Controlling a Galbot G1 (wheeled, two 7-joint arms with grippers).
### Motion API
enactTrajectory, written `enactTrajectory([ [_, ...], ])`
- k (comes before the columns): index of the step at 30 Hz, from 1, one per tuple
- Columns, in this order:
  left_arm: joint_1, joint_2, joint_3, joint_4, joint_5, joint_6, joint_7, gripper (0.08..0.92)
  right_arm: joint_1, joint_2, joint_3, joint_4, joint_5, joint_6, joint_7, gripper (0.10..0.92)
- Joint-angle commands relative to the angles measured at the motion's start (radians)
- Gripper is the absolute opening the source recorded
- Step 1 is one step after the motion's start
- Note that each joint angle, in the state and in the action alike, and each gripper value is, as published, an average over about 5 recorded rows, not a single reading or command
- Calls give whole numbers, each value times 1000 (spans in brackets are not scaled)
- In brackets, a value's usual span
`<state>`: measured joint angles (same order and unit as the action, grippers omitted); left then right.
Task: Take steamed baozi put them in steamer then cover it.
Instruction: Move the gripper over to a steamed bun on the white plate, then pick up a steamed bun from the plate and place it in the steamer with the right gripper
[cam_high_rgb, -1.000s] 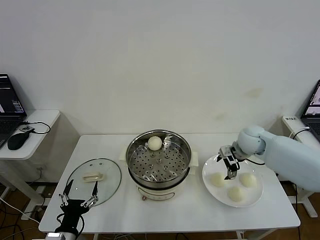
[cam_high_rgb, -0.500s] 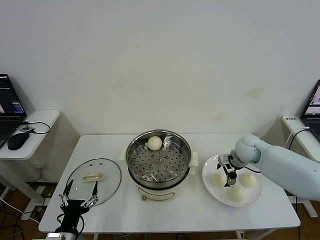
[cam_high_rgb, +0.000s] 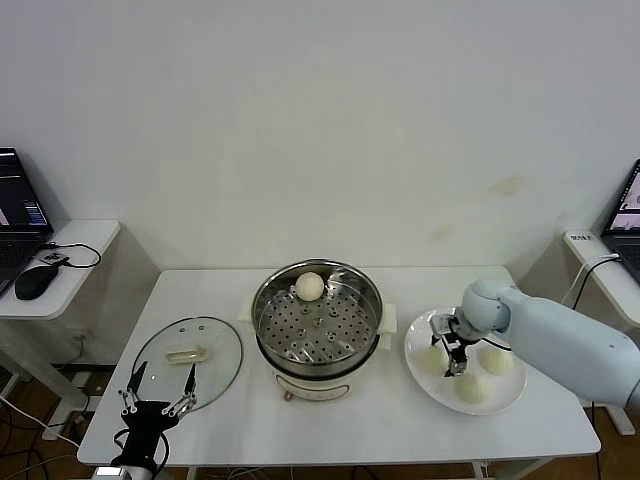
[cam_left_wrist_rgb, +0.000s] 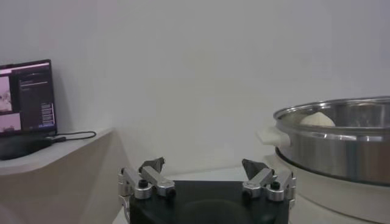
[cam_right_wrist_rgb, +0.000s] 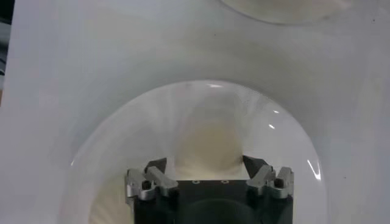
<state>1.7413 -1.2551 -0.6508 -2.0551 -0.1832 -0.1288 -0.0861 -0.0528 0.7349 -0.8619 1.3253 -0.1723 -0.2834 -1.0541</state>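
Note:
The steamer (cam_high_rgb: 317, 322) stands mid-table with one baozi (cam_high_rgb: 309, 286) on its perforated tray. Three baozi lie on a white plate (cam_high_rgb: 440, 392) to its right: one nearest the steamer (cam_high_rgb: 432, 360), one to its right (cam_high_rgb: 497, 359), one at the front (cam_high_rgb: 470, 388). My right gripper (cam_high_rgb: 448, 356) is open and low over the one nearest the steamer. In the right wrist view its jaws (cam_right_wrist_rgb: 205, 164) straddle that baozi (cam_right_wrist_rgb: 207, 143). The cover (cam_high_rgb: 188, 360) lies flat on the table at the left. My left gripper (cam_high_rgb: 157, 396) is parked open at the table's front left, just before the cover.
A side table at the far left holds a laptop (cam_high_rgb: 18, 205) and a mouse (cam_high_rgb: 33, 282). Another laptop (cam_high_rgb: 628, 215) stands at the far right. In the left wrist view the steamer (cam_left_wrist_rgb: 341, 143) is to one side of my open left gripper (cam_left_wrist_rgb: 204, 165).
My right gripper has moved down over the plate, onto the baozi nearest the steamer. The left arm, the cover and the steamer have not moved.

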Motion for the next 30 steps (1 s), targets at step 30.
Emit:
enactTrajectory([
  [30, -8, 20, 13, -19, -2, 0, -1, 823, 759, 83, -330, 151, 507, -138, 27, 628],
])
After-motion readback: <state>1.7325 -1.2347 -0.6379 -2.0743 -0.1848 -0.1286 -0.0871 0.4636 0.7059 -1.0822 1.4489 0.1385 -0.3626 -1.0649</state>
